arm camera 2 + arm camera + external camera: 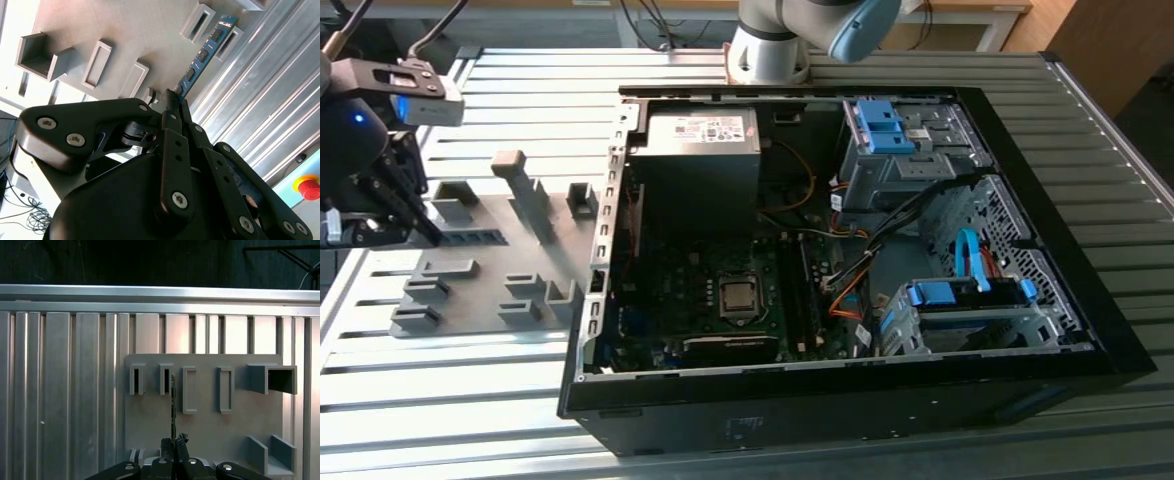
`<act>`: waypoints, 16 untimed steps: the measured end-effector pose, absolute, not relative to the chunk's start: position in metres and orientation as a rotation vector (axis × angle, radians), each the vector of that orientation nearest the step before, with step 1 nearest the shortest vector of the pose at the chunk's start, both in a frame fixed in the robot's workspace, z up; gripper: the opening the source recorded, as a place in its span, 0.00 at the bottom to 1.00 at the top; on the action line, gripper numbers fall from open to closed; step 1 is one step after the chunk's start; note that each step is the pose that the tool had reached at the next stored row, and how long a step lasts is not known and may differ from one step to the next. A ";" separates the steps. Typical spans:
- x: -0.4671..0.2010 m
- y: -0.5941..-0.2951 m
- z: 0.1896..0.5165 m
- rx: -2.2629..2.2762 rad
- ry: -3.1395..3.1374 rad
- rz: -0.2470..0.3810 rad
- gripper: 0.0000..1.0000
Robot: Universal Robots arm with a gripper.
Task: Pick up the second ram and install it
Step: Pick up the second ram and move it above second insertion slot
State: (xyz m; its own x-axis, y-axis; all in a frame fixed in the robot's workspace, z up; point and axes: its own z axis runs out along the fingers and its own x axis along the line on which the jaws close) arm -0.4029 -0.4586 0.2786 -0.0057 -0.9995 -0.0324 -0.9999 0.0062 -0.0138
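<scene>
Pincer (172, 98) grips the second ram (202, 55), its length pointing straight outward

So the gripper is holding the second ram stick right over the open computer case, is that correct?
Not quite. The gripper is shut on the second ram, but it is over the grey fixture plate, not the open computer case. The second wrist view shows this; the plate lies to the exterior view's left of the case.

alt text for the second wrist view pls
The black gripper pinches one end of the second ram, a blue stick with dark chips, over a grey fixture plate with rectangular slots on a ribbed metal table.
</scene>
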 end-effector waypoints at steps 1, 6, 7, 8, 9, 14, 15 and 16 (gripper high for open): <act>-0.403 -0.459 0.279 -2.192 2.205 0.020 0.14; -0.403 -0.459 0.281 -2.192 2.205 0.020 0.14; -0.403 -0.459 0.282 -2.192 2.205 0.020 0.14; -0.403 -0.459 0.282 -2.192 2.205 0.020 0.14; -0.403 -0.459 0.282 -2.192 2.205 0.020 0.14; -0.403 -0.459 0.286 -2.192 2.205 0.020 0.14; -0.403 -0.459 0.286 -2.192 2.205 0.020 0.14; -0.403 -0.459 0.287 -2.192 2.205 0.020 0.14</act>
State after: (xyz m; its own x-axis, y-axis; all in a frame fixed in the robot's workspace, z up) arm -0.4028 -0.4586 0.2869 -0.0057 -0.9995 -0.0325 -0.9999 0.0061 -0.0139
